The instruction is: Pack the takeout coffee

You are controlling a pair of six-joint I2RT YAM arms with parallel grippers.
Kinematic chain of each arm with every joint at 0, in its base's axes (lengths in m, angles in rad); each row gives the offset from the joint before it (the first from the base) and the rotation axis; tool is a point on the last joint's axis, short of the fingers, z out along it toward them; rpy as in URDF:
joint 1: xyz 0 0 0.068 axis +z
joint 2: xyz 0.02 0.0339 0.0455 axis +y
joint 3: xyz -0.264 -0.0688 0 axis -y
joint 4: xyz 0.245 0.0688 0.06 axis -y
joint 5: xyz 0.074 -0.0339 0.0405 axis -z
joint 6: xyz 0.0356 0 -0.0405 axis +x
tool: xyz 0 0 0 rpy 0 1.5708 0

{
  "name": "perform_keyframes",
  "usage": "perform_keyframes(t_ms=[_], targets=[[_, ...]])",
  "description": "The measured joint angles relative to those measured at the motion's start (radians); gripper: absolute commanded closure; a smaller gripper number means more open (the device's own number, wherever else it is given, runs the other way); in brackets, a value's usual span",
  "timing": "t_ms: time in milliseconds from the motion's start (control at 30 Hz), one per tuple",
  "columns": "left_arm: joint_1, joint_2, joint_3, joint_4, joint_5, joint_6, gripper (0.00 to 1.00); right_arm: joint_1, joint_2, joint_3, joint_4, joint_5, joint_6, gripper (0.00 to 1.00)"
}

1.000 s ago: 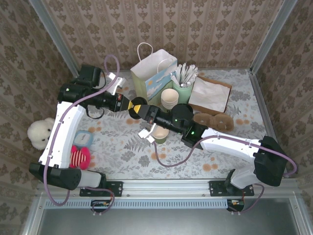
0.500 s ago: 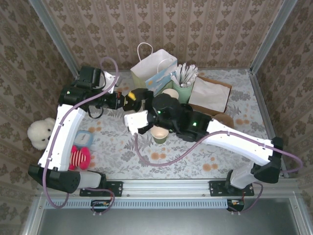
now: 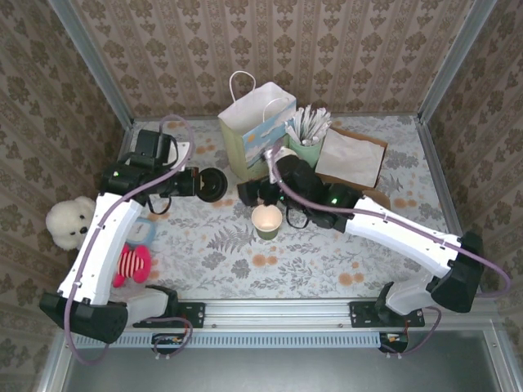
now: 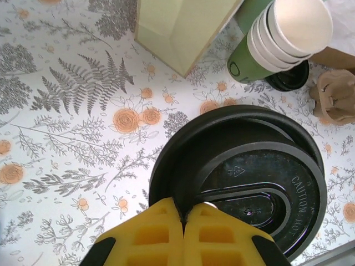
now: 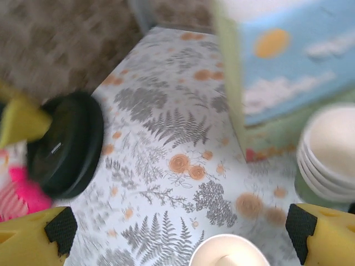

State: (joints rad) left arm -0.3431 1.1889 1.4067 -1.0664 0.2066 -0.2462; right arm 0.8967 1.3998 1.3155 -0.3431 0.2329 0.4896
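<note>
The takeout coffee cup (image 3: 266, 221), dark green with a cream inside, stands lidless on the flowered table; its rim shows in the right wrist view (image 5: 227, 254). My left gripper (image 4: 184, 213) is shut on the edge of the round black lid (image 4: 244, 177), holding it left of the cup. From above, the lid (image 3: 215, 184) hangs just beyond the left gripper (image 3: 198, 183). My right gripper (image 3: 252, 194) hovers just behind the cup, and in its wrist view the right gripper (image 5: 177, 235) is open with nothing between its yellow fingers (image 5: 33, 241).
A pale-green paper bag (image 3: 255, 122) stands at the back, with a stack of lidless cups (image 4: 283, 39) and a pale-green cup of white sticks (image 3: 309, 135) beside it. A brown carrier (image 4: 338, 97) lies to the right. Plush toys (image 3: 67, 220) sit at the left edge.
My right gripper has opened wide and swung back toward the bag. The left gripper has drawn the lid leftward, away from the cup.
</note>
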Motion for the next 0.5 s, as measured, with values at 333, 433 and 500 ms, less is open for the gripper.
perform_keyframes(t_ms=[333, 433, 500], targets=[[-0.193, -0.029, -0.127, 0.06, -0.064, -0.164, 1.0, -0.141, -0.163, -0.242, -0.073, -0.041, 0.409, 0.0], [-0.257, -0.026, -0.185, 0.119, -0.061, -0.241, 1.0, -0.186, -0.232, -0.306, -0.078, -0.113, 0.412, 0.0], [-0.292, -0.014, -0.209, 0.154, -0.062, -0.284, 1.0, -0.233, -0.266, -0.362, -0.063, -0.18, 0.416, 0.0]])
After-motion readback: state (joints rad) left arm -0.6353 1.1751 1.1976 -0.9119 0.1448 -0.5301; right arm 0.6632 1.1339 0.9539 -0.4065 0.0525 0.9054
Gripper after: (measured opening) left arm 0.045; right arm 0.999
